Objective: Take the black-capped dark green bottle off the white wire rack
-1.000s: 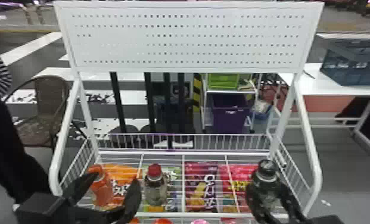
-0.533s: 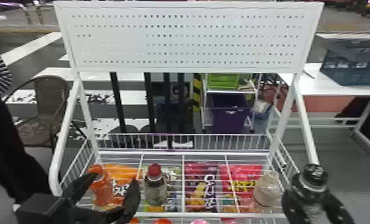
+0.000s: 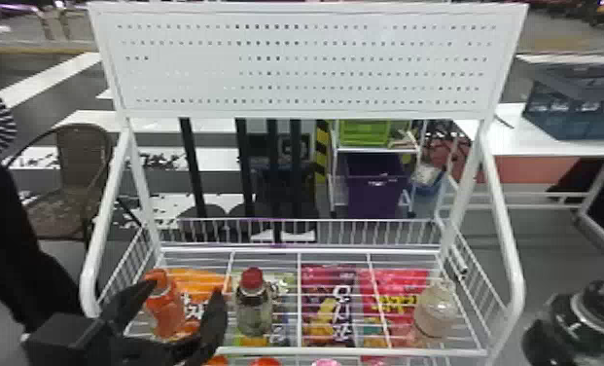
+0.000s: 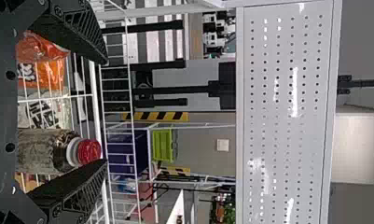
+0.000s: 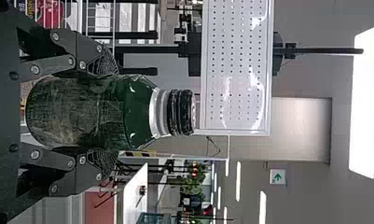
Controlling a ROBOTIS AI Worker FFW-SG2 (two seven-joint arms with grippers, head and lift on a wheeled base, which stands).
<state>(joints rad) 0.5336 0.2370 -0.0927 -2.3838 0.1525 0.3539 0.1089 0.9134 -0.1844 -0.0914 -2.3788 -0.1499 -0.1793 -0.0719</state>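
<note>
Outward displacement of the green bottle [image 3: 573, 323] continues: the right gripper [image 3: 536, 343] carries it from above the rack [image 3: 364, 351] to a position beyond the rack's right side, nearer the robot. The left gripper [image 3: 186, 289] keeps its position at the left front of the rack.

Right fingers: closed onto opposite sides of the green bottle's body, set apart by the bottle's width. The bottle is upright, black cap [image 5: 181, 112] on top, and clear of the rack.

Left fingers: spread wide, with nothing gripped. Beyond them stand the orange bottle [image 3: 164, 311] and, to its right, the red-capped bottle [image 3: 253, 306].

Rack contents: a pale bottle [image 3: 435, 311] stands near the right front corner. Below the shelf wires lie, left to right, an orange bag [image 3: 198, 281], a purple bag [image 3: 327, 311] and a red bag [image 3: 402, 287].

Surroundings: a perforated panel [image 3: 305, 63] spans the top of the rack. Behind the rack is a purple bin [image 3: 376, 187]; to the right, a crate [image 3: 575, 104] rests on a white table [image 3: 509, 141].
</note>
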